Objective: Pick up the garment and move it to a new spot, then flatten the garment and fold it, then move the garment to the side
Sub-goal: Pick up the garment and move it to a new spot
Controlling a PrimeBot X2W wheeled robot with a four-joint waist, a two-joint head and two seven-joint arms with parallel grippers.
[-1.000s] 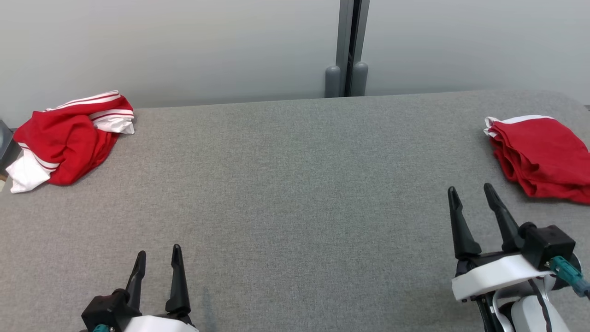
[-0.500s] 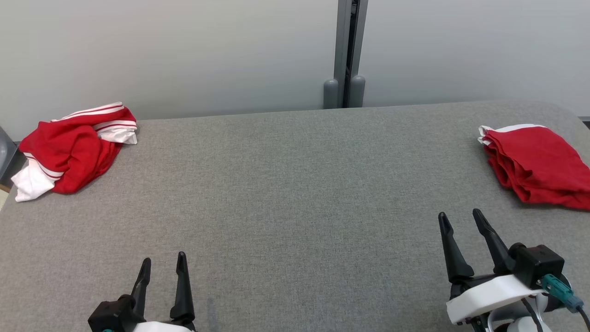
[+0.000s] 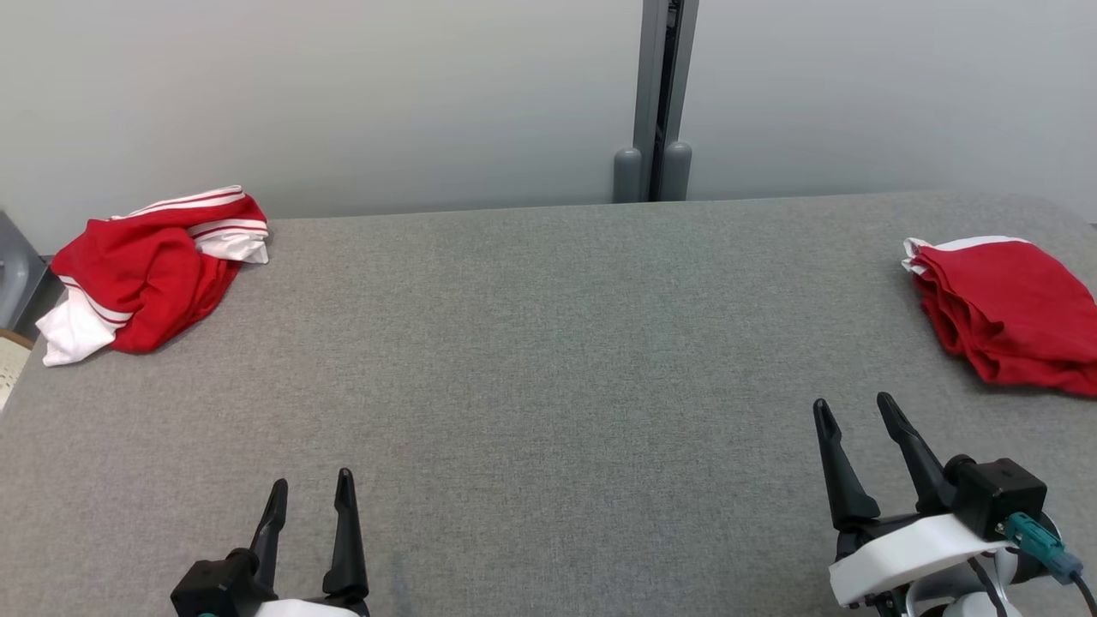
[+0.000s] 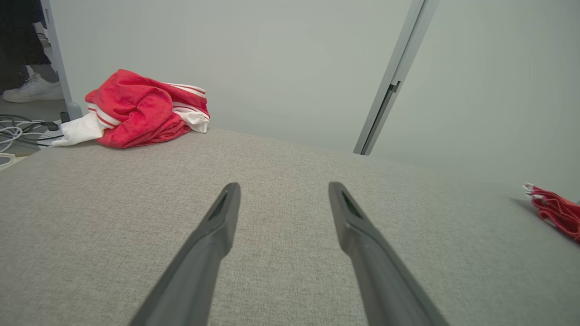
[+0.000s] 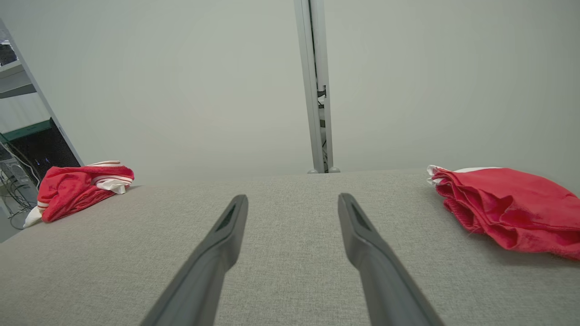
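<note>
A crumpled red garment with white striped trim [image 3: 146,274] lies at the far left corner of the grey fabric table [image 3: 548,343]; it also shows in the left wrist view [image 4: 140,108] and in the right wrist view [image 5: 77,188]. A second red garment [image 3: 1011,313], folded in layers, lies at the right edge [image 5: 507,208]. My left gripper [image 3: 311,480] hovers open over the near left of the table, nothing between its fingers [image 4: 283,186]. My right gripper [image 3: 854,403] is open too, just short of the folded garment [image 5: 292,198].
A pale wall with a grey upright post [image 3: 660,94] runs behind the table's far edge. Past the left edge, cables [image 4: 18,131] lie on the floor and a person's white shoe [image 4: 31,88] stands there. A dark rack [image 5: 27,140] is at the far left.
The head view has shifted, so the whole picture sits a little lower and to the right. The right gripper has drawn back slightly toward the near edge. Both garments lie as before.
</note>
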